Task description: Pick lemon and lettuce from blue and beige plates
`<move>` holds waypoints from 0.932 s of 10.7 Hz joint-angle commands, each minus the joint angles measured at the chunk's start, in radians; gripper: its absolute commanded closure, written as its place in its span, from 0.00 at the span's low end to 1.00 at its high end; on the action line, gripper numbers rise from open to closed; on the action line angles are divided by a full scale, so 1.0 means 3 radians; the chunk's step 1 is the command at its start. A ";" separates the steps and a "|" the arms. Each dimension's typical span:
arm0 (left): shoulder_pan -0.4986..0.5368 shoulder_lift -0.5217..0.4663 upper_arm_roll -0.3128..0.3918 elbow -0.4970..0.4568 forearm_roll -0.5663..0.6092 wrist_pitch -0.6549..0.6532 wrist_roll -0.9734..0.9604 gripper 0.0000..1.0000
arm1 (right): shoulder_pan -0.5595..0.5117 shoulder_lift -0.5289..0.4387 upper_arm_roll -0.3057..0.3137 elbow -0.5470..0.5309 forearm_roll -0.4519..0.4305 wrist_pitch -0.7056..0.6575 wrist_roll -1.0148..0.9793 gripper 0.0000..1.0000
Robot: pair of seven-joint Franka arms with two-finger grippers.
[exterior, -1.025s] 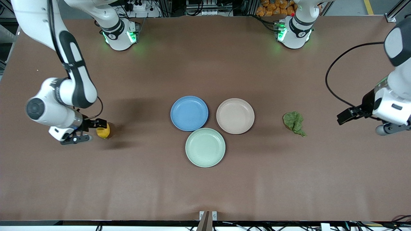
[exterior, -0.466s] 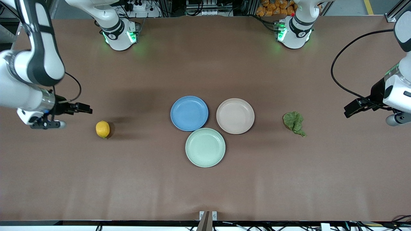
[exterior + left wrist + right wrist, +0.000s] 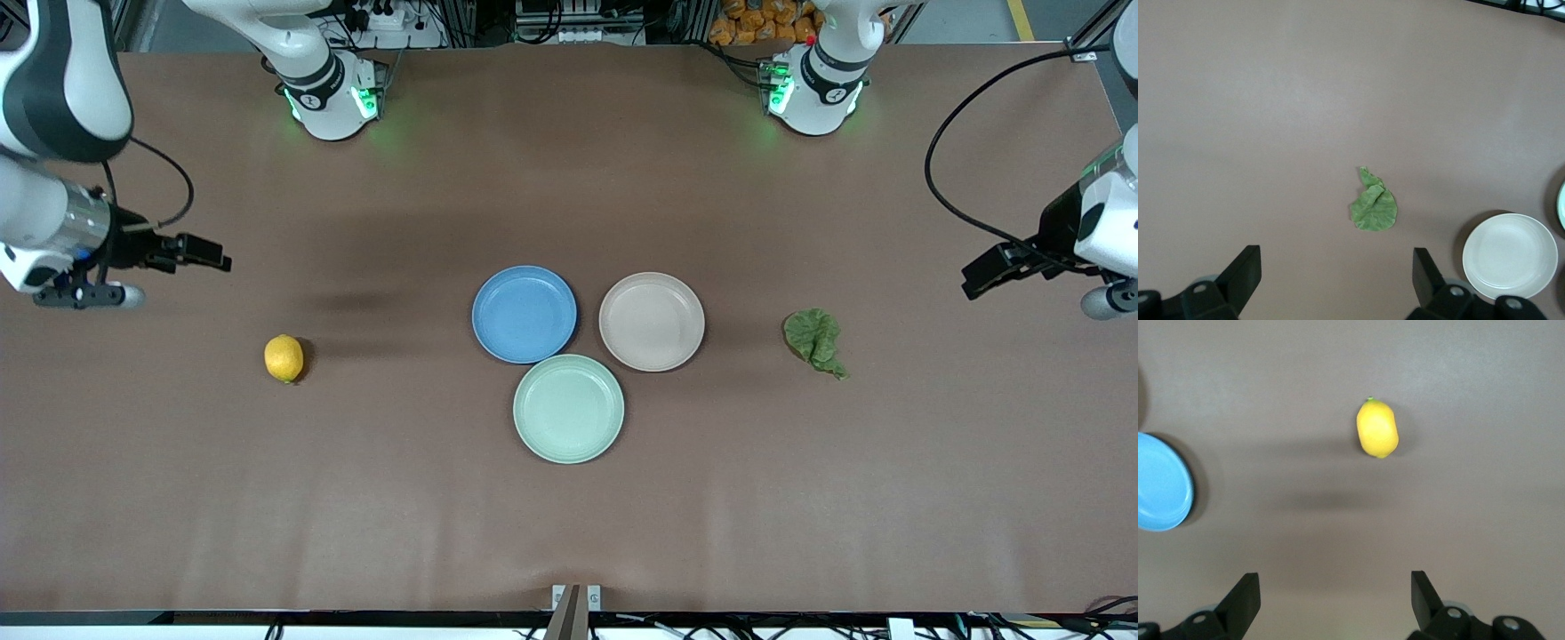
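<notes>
Both arms are pulling up and away toward the table's ends, so the picking looks finished. The right gripper (image 3: 209, 252) and left gripper (image 3: 978, 280) are hanging wide open, holding nothing. The lemon (image 3: 284, 358) is lying on the table (image 3: 569, 516) near the right arm's end, the lettuce (image 3: 814, 340) near the left arm's. The blue plate (image 3: 524, 314), beige plate (image 3: 652, 321) and green plate (image 3: 569, 408) are sitting empty mid-table.

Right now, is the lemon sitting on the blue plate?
No, the lemon lies on the bare table toward the right arm's end, apart from the blue plate.
</notes>
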 commanded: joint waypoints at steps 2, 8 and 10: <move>-0.0145 -0.0090 0.0015 -0.0016 -0.0046 -0.0108 0.0089 0.00 | -0.0087 -0.0175 0.0093 0.0209 -0.0107 -0.0272 0.0063 0.00; -0.0058 -0.0085 0.0010 -0.0001 -0.0112 -0.0113 0.0420 0.00 | -0.0133 -0.0171 0.0150 0.0985 -0.0440 -0.0916 0.0068 0.00; 0.0110 -0.0085 0.0005 -0.0006 -0.0327 -0.0113 0.0482 0.00 | -0.0133 -0.0054 0.0144 0.1230 -0.0440 -0.1115 0.0108 0.00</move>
